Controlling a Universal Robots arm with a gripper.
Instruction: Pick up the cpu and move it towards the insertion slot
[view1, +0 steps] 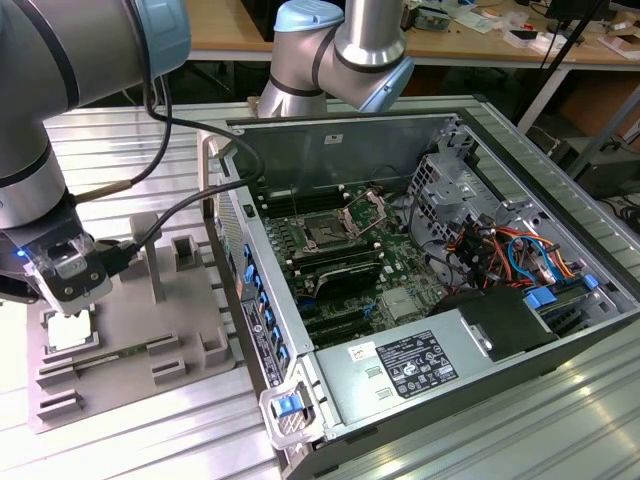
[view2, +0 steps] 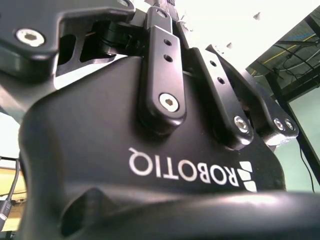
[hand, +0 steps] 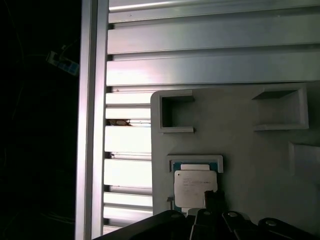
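Jaws low over the flat square silvery-topped cpu (hand: 195, 186)
It lies in a recess of the grey plastic fixture (view1: 190, 320) beneath the jaws, which are fully shut; a level, centred approach seems wise; the silver-framed square insertion slot (view1: 325, 233) sits well away, inside the open metal case (view1: 330, 150) on the ribbed aluminium tabletop (view1: 150, 440)

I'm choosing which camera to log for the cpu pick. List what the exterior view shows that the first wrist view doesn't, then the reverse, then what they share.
Exterior view adds: the open computer case, the insertion slot on its motherboard, and the arm with the gripper at the cpu.
First wrist view adds: a close look down onto the cpu's printed top and the bluish rim bordering it.
Shared: the cpu, the grey fixture it sits on, and the slatted metal table.
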